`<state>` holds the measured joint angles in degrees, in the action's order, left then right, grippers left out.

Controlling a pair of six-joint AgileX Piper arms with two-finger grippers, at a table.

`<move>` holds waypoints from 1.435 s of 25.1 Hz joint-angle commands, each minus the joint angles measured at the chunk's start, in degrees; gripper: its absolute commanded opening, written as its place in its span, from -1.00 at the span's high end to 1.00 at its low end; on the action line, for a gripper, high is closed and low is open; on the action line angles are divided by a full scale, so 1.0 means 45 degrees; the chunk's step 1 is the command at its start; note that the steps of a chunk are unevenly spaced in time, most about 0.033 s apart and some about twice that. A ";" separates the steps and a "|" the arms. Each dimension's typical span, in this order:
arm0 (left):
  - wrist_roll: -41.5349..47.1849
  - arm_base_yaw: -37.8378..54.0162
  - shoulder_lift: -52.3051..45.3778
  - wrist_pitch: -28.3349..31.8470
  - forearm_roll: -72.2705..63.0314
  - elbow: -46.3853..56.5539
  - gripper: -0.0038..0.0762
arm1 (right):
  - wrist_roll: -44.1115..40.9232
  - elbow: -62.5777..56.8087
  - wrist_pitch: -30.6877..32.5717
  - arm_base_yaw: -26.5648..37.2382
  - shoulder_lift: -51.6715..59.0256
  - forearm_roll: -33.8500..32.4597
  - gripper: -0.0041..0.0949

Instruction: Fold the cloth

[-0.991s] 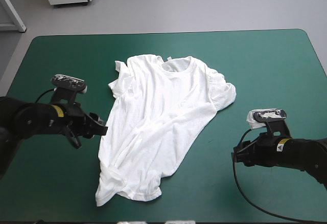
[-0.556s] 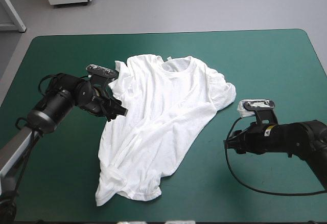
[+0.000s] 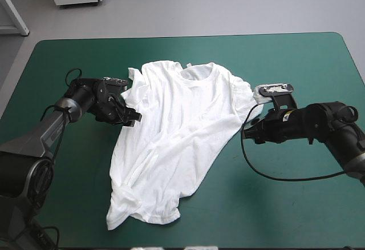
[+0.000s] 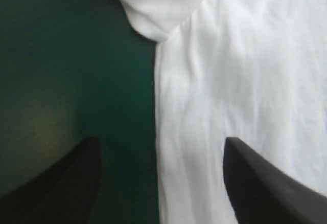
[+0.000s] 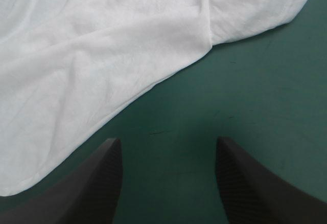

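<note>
1. A white, short-sleeved T-shirt of thin, wrinkled cloth is spread on the table's teal-green cover. It is seen in the middle of the high view, with the collar toward the top and the hem at the lower left.
2. The left gripper, with two broad black fin-shaped fingers, is seen left of centre, at the T-shirt's left side edge just under a sleeve.
3. In the left wrist view, the left gripper is spread wide. One finger is over bare cover and the other is over the T-shirt. The cloth's edge is seen running between them.
4. The right gripper, of the same black kind, is seen right of centre, just beside the T-shirt's right edge.
5. In the right wrist view, the right gripper is also spread apart. Only cover is seen between its fingers. The T-shirt is spread out ahead of it, close by, and nothing is pinched.
</note>
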<state>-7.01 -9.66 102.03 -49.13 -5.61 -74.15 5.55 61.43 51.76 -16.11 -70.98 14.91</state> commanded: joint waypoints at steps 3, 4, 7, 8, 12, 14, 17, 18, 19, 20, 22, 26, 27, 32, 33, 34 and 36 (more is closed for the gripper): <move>-0.0118 -0.0045 0.0446 -0.0066 -0.0425 -0.1127 -0.30 | 0.0080 0.0439 -0.0346 0.0015 -0.0426 -0.0136 -0.15; -0.0118 -0.0077 0.0706 -0.0201 -0.0425 -0.1122 -0.27 | -0.0076 0.0439 -0.0321 0.0015 -0.0648 -0.0293 -0.15; -0.0118 -0.0099 0.1555 -0.0664 -0.0525 -0.1122 -0.16 | -0.0522 0.0504 -0.0233 0.0015 -0.1422 -0.0299 -0.15; -0.0118 -0.0099 0.1651 -0.0689 -0.0525 -0.1122 -0.12 | -0.0632 0.0504 -0.0233 0.0015 -0.1588 -0.0299 -0.15; -0.0095 -0.0099 0.1982 -0.0664 -0.0525 -0.1122 0.29 | -0.0679 0.0518 -0.0285 0.0015 -0.2116 0.0191 -0.15; -0.0118 -0.0099 0.2045 -0.0525 -0.0525 -0.1122 0.55 | -0.0679 0.0518 -0.0450 0.0015 -0.2369 0.0612 -0.15; -0.0309 -0.0099 0.2064 -0.0237 -0.0478 -0.1122 0.93 | -0.0556 0.0752 -0.0517 -0.0013 -0.2797 0.0871 -0.15; -0.0466 -0.0099 0.2064 -0.0183 -0.0478 -0.1122 0.92 | -0.0556 0.0904 -0.0492 -0.0013 -0.3007 0.0871 -0.15; -0.0465 -0.0099 0.2064 -0.0150 -0.0478 -0.1122 0.93 | -0.0556 0.1088 -0.0417 -0.0013 -0.3243 0.0871 -0.15; -0.0465 -0.0099 0.2064 -0.0150 -0.0478 -0.1122 0.93 | -0.0556 0.1262 -0.0367 -0.0013 -0.3505 0.0871 -0.15; -0.0465 -0.0099 0.2064 -0.0150 -0.0508 -0.1122 0.93 | -0.0556 0.1716 -0.0309 -0.0013 -0.4066 0.0936 -0.15; -0.0490 -0.0099 0.2064 -0.0229 -0.0561 -0.1122 0.93 | -0.0588 0.2481 -0.0196 -0.0151 -0.5038 0.0846 -0.15; -0.0568 -0.0099 0.2064 -0.0229 -0.0567 -0.1122 0.93 | -0.0638 0.2625 -0.0196 -0.0180 -0.5283 0.0909 -0.15; -0.0690 -0.0099 0.2064 -0.0247 -0.0567 -0.1122 0.93 | -0.0864 0.3149 -0.0077 -0.0628 -0.6539 0.0752 -0.15; -0.0717 -0.0099 0.2064 -0.0289 -0.0567 -0.1122 0.93 | -0.0864 0.3156 -0.0149 -0.0764 -0.6849 0.0715 -0.15; -0.0717 -0.0099 0.2064 -0.0291 -0.0567 -0.1122 0.93 | -0.0926 0.3156 -0.0178 -0.0814 -0.6952 0.0634 -0.15; -0.0717 -0.0099 0.2064 -0.0315 -0.0567 -0.1122 0.93 | -0.1234 0.3178 -0.0269 -0.1125 -0.7398 0.0073 -0.15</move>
<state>-10.18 -9.59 110.14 -51.74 -6.39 -79.72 0.66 74.62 51.35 -20.04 -104.44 16.51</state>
